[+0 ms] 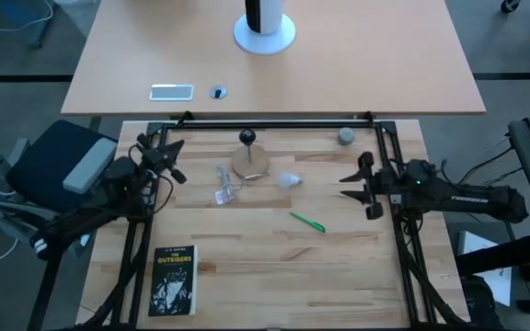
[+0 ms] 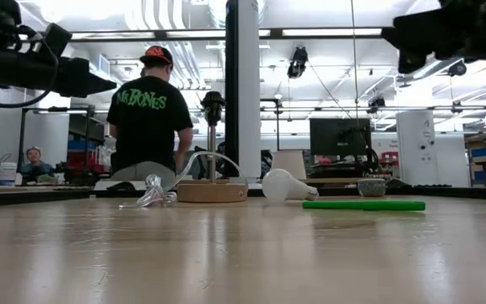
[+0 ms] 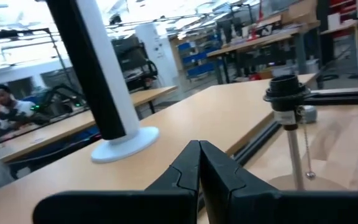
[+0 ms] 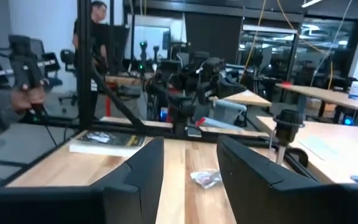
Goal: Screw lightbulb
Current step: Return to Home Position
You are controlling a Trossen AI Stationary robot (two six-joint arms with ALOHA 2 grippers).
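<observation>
The white frosted lightbulb [image 1: 290, 179] lies on its side on the wooden table, right of the lamp; the low view shows it [image 2: 283, 184] with its base pointing right. The lamp has a round wooden base [image 1: 250, 164] and an upright stem with an empty black socket [image 3: 286, 93]. My left gripper [image 1: 168, 156] is shut and empty, held above the table left of the lamp. My right gripper [image 1: 357, 184] is open and empty, held above the table right of the bulb, with its fingers pointing toward it.
A clear plastic wrapper [image 1: 225, 184] lies left of the lamp base. A green pen [image 1: 307, 222] lies nearer the front, a small grey ball [image 1: 346, 136] at the far right, and a book [image 1: 174, 280] at the front left. A person [image 2: 148, 118] stands beyond the table.
</observation>
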